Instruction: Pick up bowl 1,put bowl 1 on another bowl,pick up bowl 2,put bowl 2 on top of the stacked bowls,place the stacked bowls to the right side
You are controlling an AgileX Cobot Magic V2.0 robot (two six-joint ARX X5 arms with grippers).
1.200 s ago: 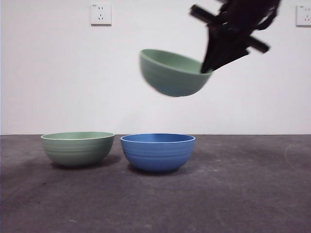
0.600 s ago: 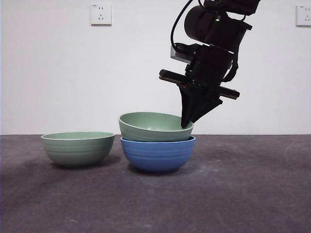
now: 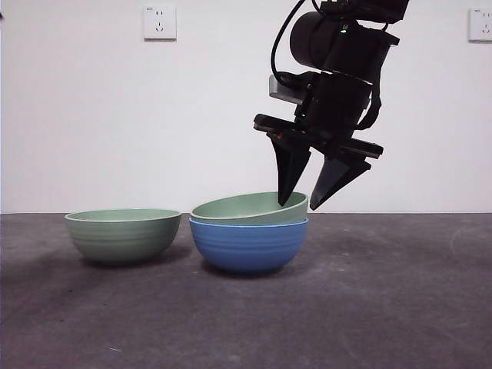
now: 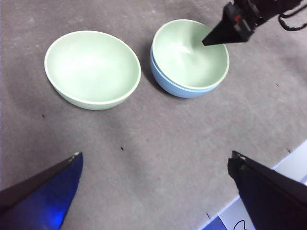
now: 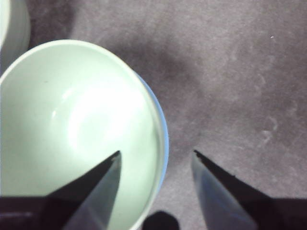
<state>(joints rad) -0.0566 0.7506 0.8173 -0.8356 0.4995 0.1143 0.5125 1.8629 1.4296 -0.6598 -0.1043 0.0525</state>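
Observation:
A pale green bowl [image 3: 250, 208] sits nested in the blue bowl [image 3: 248, 244] at the table's middle, slightly tilted; it also shows as the green bowl [image 5: 76, 129] with the blue bowl's rim [image 5: 164, 136] peeking out beside it. My right gripper [image 3: 301, 204] stands open over the stack's right rim, one jaw inside the bowl, the other outside, gripping nothing. A second pale green bowl [image 3: 123, 234] stands alone to the left, seen too as the lone bowl [image 4: 92, 68]. My left gripper [image 4: 156, 165] hangs open high above the table, away from the bowls.
The table [image 3: 384, 307] is a dark grey mat. Wall sockets [image 3: 159, 22] sit on the white wall behind. A white edge [image 4: 292, 167] borders the mat near the left arm.
The right gripper has opened and let go of the green bowl, which has settled lower into the blue bowl. Two seconds ago it carried that bowl in the air.

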